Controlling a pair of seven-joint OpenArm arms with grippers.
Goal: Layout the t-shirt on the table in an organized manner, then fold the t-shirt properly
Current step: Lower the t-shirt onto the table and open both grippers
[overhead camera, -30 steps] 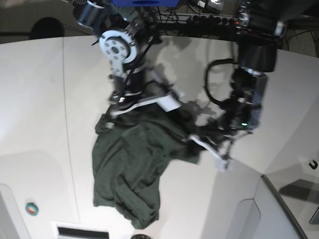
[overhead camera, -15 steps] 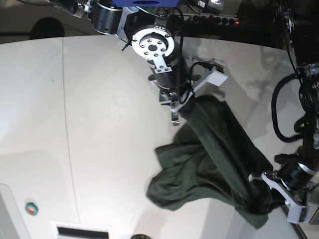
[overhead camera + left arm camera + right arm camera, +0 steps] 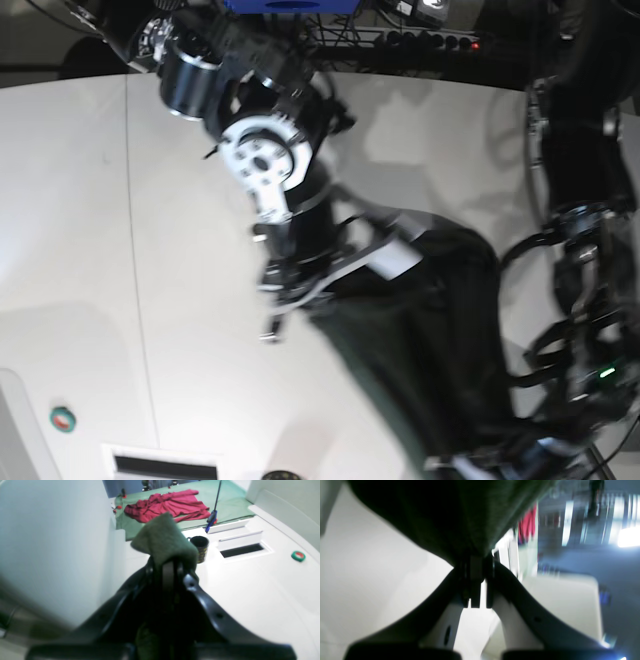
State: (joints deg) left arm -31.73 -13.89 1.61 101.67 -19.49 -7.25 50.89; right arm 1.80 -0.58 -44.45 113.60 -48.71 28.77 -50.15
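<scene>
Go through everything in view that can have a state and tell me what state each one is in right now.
t-shirt: stretched between both grippers, largely off the table.
left gripper: shut on the t-shirt, a fold poking out past its tips.
right gripper: shut on the t-shirt's edge.
mug: upright on the white surface.
red garment: crumpled on the far green surface.

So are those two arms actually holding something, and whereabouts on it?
Yes. Both end effectors pinch the green t-shirt by its edges: the left end effector at one end, the right end effector at the other.
</scene>
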